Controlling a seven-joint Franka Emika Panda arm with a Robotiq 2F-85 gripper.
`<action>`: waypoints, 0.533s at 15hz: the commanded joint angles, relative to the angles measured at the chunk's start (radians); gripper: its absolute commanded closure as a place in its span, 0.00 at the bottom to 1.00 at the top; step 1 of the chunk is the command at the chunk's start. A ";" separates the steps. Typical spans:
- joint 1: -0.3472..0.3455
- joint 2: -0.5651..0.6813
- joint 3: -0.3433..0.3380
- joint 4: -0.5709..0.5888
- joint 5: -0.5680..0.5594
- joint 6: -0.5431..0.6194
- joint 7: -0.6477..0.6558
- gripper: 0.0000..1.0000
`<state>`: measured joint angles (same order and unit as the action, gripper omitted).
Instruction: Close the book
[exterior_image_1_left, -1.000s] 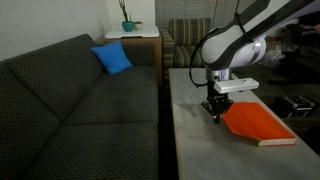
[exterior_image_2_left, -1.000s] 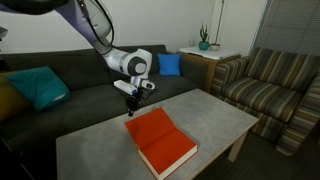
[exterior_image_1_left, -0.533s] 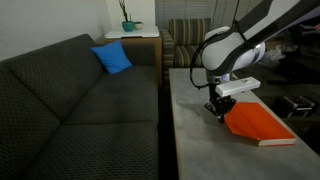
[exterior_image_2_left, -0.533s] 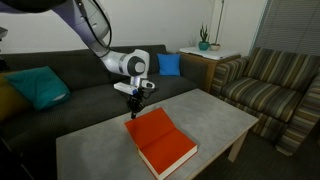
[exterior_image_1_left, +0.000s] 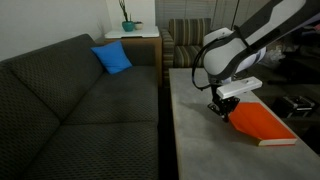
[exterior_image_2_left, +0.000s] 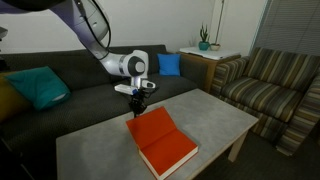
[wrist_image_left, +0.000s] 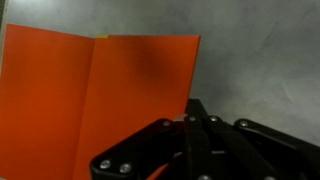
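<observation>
Claw (exterior_image_2_left: 136, 108) hangs over the book (exterior_image_2_left: 160, 140) on table (exterior_image_2_left: 215, 115) beside sofa (exterior_image_1_left: 70, 100).

The book (wrist_image_left: 100, 100) is shown with a plain orange-red surface, smooth and matt, with no sheen. Pale paper page edges (exterior_image_1_left: 276, 142) are seen along its side. The bench (wrist_image_left: 255, 55) is finished in mottled grey, matt and stone-like, faintly rough. The tool (wrist_image_left: 196, 112) is made of black parts with a dull finish; whether plastic or metal cannot be told. The arm (exterior_image_1_left: 226, 50) is cased in smooth white shells with a slight gloss. The sofa (exterior_image_1_left: 80, 110) is covered in dark grey, coarsely woven cloth. The blue cushion (exterior_image_1_left: 113, 58) is of smoother cloth. The armchair (exterior_image_2_left: 268, 85) is upholstered in striped fabric.
</observation>
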<state>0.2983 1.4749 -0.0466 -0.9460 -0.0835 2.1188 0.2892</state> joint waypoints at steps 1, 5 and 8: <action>0.015 0.000 -0.049 0.012 -0.039 0.013 0.061 1.00; 0.019 -0.034 -0.102 -0.004 -0.059 0.029 0.120 1.00; 0.033 -0.079 -0.154 -0.041 -0.068 0.015 0.179 1.00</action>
<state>0.3118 1.4537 -0.1511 -0.9196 -0.1268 2.1307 0.4089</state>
